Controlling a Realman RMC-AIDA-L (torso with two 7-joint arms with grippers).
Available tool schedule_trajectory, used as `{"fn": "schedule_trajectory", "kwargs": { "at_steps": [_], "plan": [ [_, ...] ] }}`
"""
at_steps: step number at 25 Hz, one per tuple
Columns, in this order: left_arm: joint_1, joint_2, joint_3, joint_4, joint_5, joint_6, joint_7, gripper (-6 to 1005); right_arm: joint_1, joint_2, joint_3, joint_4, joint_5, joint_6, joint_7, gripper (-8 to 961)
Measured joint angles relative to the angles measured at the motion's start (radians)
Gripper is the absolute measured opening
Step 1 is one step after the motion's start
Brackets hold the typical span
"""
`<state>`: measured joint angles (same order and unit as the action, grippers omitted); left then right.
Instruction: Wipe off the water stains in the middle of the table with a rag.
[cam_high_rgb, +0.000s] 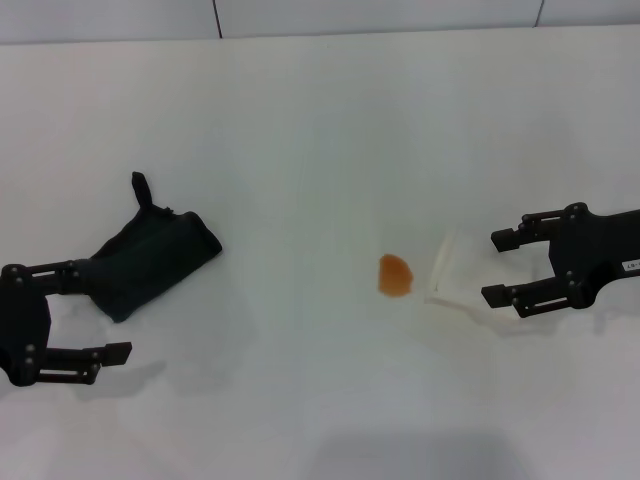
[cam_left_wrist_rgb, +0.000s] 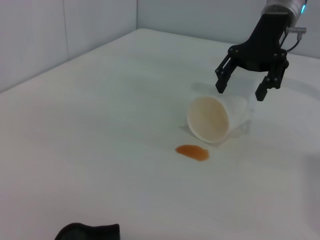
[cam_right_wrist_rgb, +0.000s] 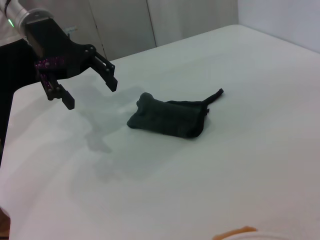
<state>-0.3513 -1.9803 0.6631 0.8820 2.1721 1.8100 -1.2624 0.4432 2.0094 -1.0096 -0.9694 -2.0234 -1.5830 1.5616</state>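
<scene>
Nearest your head camera, the left gripper (cam_high_rgb: 95, 310) hovers low at the table's near left edge, fingers spread wide and holding nothing, its far finger overlapping the near end of the dark rag (cam_high_rgb: 150, 260) in that view. From the right wrist view it hangs above the surface just beside the rag (cam_right_wrist_rgb: 167, 119), not touching it.

The water stains (cam_high_rgb: 396, 275), one small orange-brown blot, sit near the middle of the white table (cam_high_rgb: 300, 120), well apart from the rag and much smaller than it. Just beside the blot, toward your right, a white cup (cam_left_wrist_rgb: 216, 118) lies tipped on its side, mouth facing the stain. The right gripper (cam_high_rgb: 512, 267) hovers at the cup's far end, fingers open wide and empty; the left wrist view shows it above the cup rather than closed on it.

Judging from this, you have not yet picked up the rag, so the wipe has not begun. Watch three things. The rag is bunched, with a loose tail sticking up; a shallow pinch may catch only that tail and drag the cloth limp. The stain is small, so a sweep started off line may miss it or smear it wider. And the cup lies so close that a wipe carried too far right could knock it rolling.
</scene>
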Motion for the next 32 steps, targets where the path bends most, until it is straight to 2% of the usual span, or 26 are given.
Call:
{"fn": "schedule_trajectory", "kwargs": {
  "at_steps": [20, 26, 32],
  "plan": [
    [-0.015, 0.003, 0.008, 0.009, 0.003, 0.009, 0.011, 859, 0.009, -0.003, -0.012, -0.014, -0.013, 0.018, 0.023, 761],
    [-0.025, -0.003, 0.009, 0.017, 0.021, 0.009, 0.015, 860, 0.035, -0.001, -0.034, -0.062, -0.107, 0.027, 0.127, 760],
    [-0.031, -0.005, 0.009, 0.017, 0.036, 0.009, 0.015, 860, 0.101, -0.004, -0.14, -0.14, -0.234, 0.024, 0.325, 759]
  ]
}}
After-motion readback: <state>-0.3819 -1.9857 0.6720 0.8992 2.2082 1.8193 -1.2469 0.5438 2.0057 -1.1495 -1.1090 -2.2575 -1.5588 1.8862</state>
